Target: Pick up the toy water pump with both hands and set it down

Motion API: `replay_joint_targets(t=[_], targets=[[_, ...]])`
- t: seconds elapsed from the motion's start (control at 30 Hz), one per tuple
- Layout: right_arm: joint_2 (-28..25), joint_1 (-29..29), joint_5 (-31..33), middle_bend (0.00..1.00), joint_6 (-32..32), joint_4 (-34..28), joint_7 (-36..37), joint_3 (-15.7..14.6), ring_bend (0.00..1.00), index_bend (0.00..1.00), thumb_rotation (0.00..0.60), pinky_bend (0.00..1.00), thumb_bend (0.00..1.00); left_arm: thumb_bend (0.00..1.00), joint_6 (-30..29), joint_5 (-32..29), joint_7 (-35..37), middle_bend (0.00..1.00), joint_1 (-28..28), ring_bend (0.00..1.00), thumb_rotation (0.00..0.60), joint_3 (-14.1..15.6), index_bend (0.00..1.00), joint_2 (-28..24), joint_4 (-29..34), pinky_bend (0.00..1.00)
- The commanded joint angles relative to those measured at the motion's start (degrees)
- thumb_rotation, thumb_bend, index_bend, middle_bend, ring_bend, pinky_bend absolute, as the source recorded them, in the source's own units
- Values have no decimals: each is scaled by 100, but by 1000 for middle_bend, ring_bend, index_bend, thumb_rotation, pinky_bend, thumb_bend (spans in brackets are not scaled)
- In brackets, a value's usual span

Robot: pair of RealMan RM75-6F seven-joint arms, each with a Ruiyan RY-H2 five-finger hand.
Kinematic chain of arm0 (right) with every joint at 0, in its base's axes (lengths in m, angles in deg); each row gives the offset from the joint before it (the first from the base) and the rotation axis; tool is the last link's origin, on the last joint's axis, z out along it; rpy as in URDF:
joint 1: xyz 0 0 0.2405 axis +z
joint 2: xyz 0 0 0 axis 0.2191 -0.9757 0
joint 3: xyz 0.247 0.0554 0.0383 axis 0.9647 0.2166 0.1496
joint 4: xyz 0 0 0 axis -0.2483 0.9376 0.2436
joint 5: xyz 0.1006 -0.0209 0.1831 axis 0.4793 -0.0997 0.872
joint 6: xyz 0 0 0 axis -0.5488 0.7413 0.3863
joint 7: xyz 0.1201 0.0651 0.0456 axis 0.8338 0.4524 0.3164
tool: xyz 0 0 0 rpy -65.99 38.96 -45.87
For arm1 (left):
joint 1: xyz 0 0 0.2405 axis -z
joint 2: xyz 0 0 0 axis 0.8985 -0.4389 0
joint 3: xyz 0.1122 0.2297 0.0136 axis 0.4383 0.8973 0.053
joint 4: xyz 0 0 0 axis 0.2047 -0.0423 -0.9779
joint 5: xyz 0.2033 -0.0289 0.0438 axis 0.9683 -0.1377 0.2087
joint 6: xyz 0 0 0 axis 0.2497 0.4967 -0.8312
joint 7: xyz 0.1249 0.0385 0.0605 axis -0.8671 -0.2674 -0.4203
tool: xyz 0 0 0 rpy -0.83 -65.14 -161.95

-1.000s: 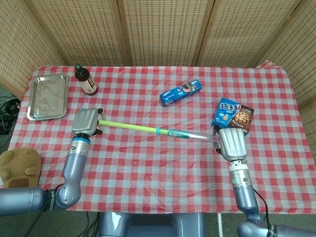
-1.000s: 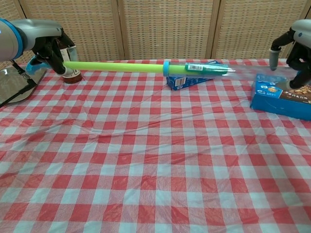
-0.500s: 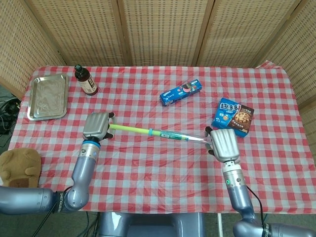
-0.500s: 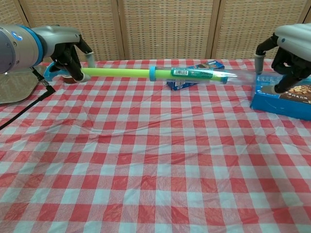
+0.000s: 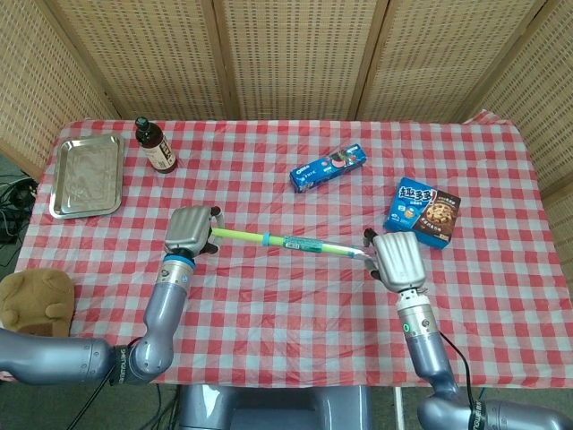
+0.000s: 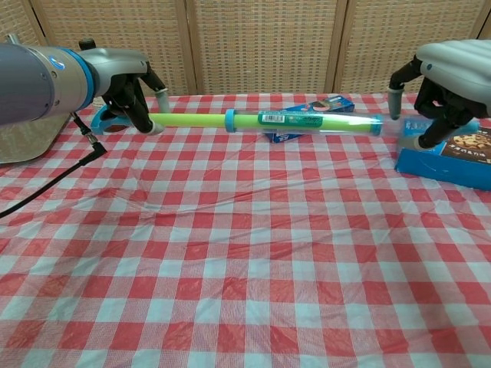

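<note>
Pushing the rod into the barrel, pump aloft. Left hand (image 5: pixel 188 230) grips the yellow-green rod end of the toy water pump (image 5: pixel 286 242); right hand (image 5: pixel 394 259) closes round the clear barrel end. The pump hangs level above the checked table (image 5: pixel 269 305), box (image 5: pixel 329 167) at 12 o'clock. Next: keep pushing the rod in.

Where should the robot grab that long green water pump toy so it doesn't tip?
Best at its two ends, as now: the left hand grips the plain green rod end and the right hand the clear tube end of the toy water pump. It is long, thin and lying level above the table, so a hand at each end, coming from the sides, should keep it balanced.
</note>
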Motion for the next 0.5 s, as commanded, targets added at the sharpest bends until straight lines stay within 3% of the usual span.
replay_joint_targets(t=[0.03, 0.5], targets=[[22, 19, -6, 1000, -13, 8, -6, -5, 1000, 620, 600, 676, 479, 712, 16, -15, 3, 964, 28, 887, 600, -23, 882, 30, -11, 798], [107, 84, -104, 1000, -43, -18, -30, -68, 1000, 622, 600, 676, 482, 712, 29, -63, -8, 964, 158, 887, 600, -102, 881, 132, 48, 798]])
